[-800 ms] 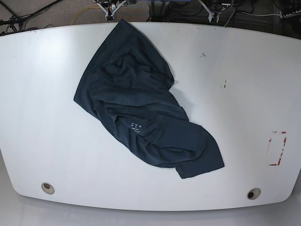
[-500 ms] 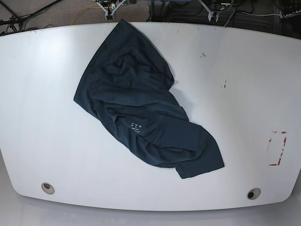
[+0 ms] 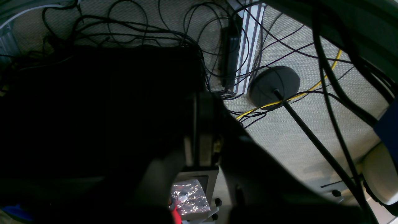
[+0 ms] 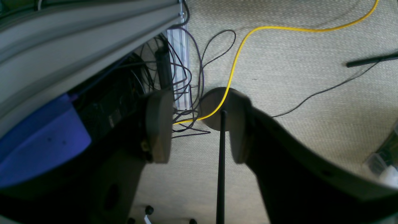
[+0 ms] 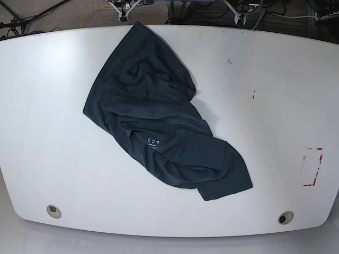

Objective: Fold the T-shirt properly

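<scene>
The T-shirt [image 5: 159,121] lies crumpled on the white table [image 5: 265,106], a dark navy heap running from the far edge left of centre down toward the front middle. Its white collar label [image 5: 152,142] faces up. Both grippers show in the base view. In the left wrist view my left gripper [image 3: 199,130] hangs over the floor behind the table, its pads [image 3: 206,146] pressed together with nothing between them. My right gripper [image 4: 197,130] is open over the carpet, holding nothing, in the right wrist view.
A red rectangle mark [image 5: 312,166] sits near the table's right edge. Two round holes [image 5: 53,211] [image 5: 286,217] lie near the front corners. Cables, a yellow cord [image 4: 236,59] and a round stand base [image 3: 275,87] cover the floor behind the table.
</scene>
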Tool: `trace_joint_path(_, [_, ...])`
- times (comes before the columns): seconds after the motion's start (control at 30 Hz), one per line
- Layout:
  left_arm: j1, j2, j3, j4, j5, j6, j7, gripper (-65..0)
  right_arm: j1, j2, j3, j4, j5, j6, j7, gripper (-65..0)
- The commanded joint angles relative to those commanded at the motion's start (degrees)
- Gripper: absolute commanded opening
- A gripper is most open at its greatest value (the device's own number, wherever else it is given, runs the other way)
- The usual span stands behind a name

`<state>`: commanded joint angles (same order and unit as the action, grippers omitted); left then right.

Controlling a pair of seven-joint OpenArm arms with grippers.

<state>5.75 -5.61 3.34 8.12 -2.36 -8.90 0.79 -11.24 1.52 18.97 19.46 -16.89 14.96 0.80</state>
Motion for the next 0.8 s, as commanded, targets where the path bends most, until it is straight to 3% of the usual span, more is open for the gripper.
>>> trace_joint_path(0.13, [0.0,0.0,0.0,-0.2,0.1,0.0,-0.2,-63.8,0.0,0.0,0.0,0.2,0.0,0.02,0.1,-37.4])
trace_joint_path(0.33, [3.5,-2.0,-0.1,0.9,0.0,-0.2,-8.2,-62.0,-3.1,-0.2,-0.4,4.3,0.1,0.16,0.8,-38.6])
trace_joint_path(0.53, [5.8,-2.4,-0.3,1.6,0.0,0.0,-13.2,-58.6,-5.6,-0.5,-0.6,8.8,0.2,0.25,1.7,-39.0])
trace_joint_path(0.6, [9.4,-2.8,-0.2,2.7,0.2,0.1,-20.5,-54.0,-9.2,-1.2,-0.4,15.8,0.6,0.48,3.0,-39.0])
trace_joint_path(0.8, [13.2,-3.0,-0.3,5.0,0.3,0.1,-26.6,-56.5,-12.5,-1.9,-0.5,21.7,0.5,0.5,3.8,-39.2])
